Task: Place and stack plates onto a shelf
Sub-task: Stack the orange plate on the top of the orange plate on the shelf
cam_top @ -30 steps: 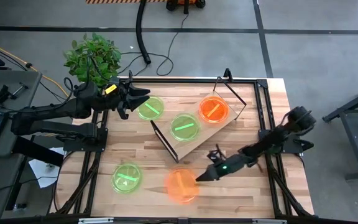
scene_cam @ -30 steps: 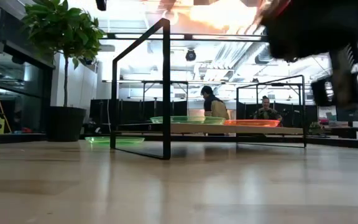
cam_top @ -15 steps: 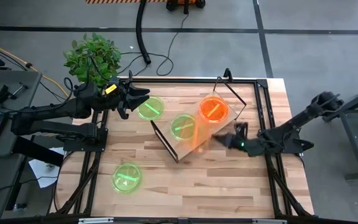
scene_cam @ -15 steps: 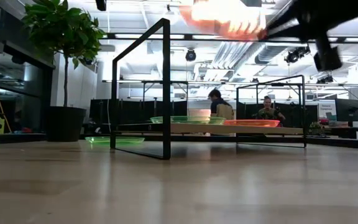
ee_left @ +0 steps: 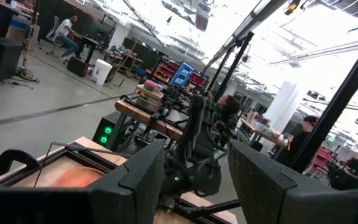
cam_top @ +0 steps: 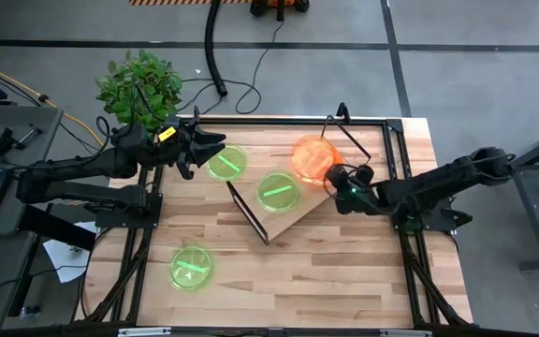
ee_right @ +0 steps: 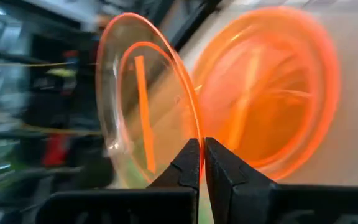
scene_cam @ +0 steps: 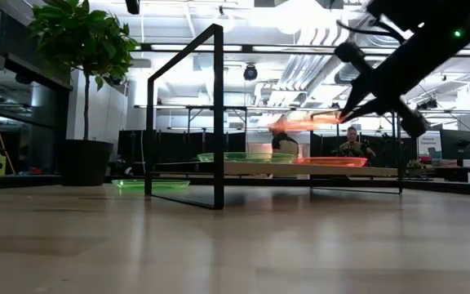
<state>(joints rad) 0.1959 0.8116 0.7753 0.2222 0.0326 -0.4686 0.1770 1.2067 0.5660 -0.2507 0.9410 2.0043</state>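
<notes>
My right gripper (cam_top: 333,176) is shut on an orange plate (cam_top: 305,152) and holds it just above the shelf's (cam_top: 293,217) right end. A second orange plate (scene_cam: 329,162) lies on the shelf under it. A green plate (cam_top: 278,190) lies on the middle of the shelf board. Another green plate (cam_top: 225,162) lies on the table beside my open left gripper (cam_top: 204,148), which waits at the far left. A third green plate (cam_top: 191,267) lies near the table's near edge. My right gripper pinches the orange plate's rim (ee_right: 193,127) between its two fingertips (ee_right: 188,155). The fingers come from the table's right, slanting down. The plate is lifted clear and tilted (scene_cam: 304,122), hanging a little above the orange plate on the shelf (ee_right: 272,118).
The shelf's black wire end frames (scene_cam: 217,114) stand up at both ends of the board. A potted plant (cam_top: 138,89) stands at the far left corner behind my left arm. Black rails (cam_top: 396,201) run along the table's edges. People sit in the room beyond (scene_cam: 351,147).
My right gripper has carried the orange plate from above the table's near edge toward the far edge and to the right, onto the shelf's right end. It moved at about the same height to just above the orange plate lying there. The gripper has stayed shut on the plate.
</notes>
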